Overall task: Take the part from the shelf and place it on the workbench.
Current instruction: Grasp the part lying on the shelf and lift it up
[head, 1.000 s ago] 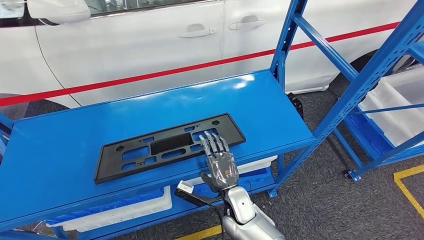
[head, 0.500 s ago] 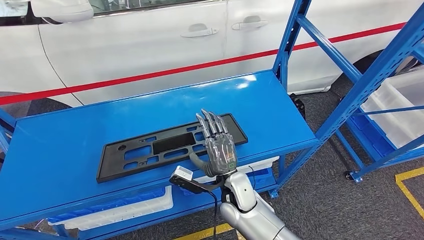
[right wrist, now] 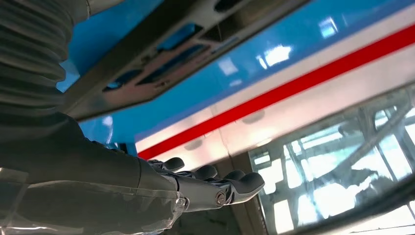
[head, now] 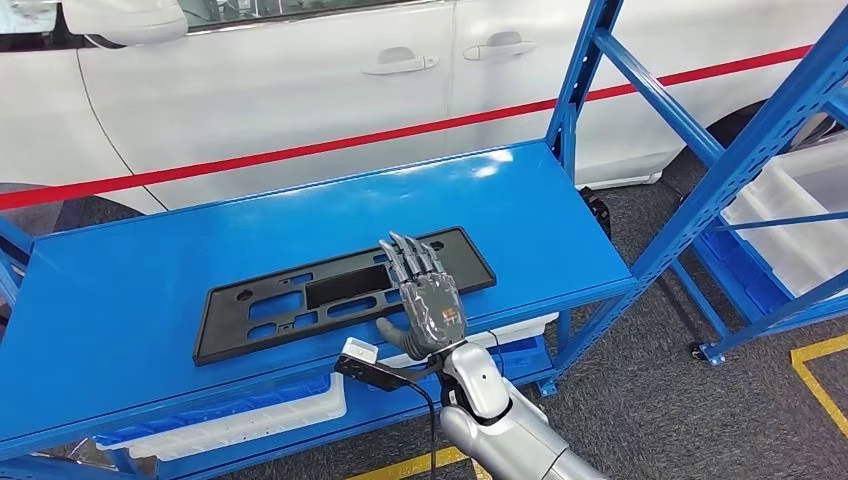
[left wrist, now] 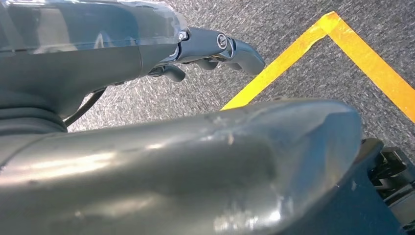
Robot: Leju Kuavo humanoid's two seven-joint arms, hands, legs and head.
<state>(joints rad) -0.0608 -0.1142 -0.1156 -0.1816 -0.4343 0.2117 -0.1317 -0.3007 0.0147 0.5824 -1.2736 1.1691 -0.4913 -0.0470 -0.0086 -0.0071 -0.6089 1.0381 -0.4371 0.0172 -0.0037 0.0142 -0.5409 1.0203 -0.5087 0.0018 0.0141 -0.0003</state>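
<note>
Fingers (head: 408, 255) of the right hand (head: 425, 300) hang spread and empty over the near right end of the black part (head: 340, 290), which lies flat on the blue bench top (head: 150, 290), long axis nine to three o'clock; the left hand (left wrist: 215, 46) hangs open, empty, over floor.

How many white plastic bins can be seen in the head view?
3. One bin sits under the blue table at the left, one under it behind the right hand, one in the shelf at right. Others may be hidden.
</note>
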